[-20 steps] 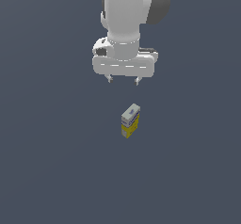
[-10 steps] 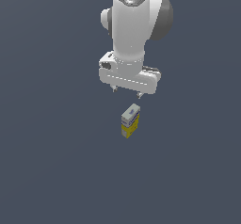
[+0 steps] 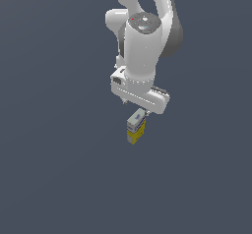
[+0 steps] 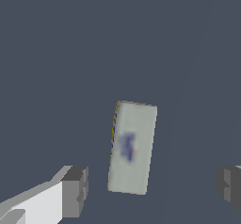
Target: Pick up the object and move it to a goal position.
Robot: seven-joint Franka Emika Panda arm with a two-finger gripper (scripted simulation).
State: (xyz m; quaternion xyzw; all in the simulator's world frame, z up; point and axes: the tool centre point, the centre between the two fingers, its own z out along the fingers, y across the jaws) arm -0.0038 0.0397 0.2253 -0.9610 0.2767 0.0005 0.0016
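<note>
Gripper (image 4: 150,185), fingers spread, hovers over the standing carton (image 3: 136,128) (apparently untouched); grasp, lift and carry all remain.

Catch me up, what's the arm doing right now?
The Panda arm is positioned above the small carton, which stands on the grey floor. The gripper is open, with its fingers on either side of the carton's white top and clear gaps between. Nothing is gripped yet; the carton has not been lifted.
</note>
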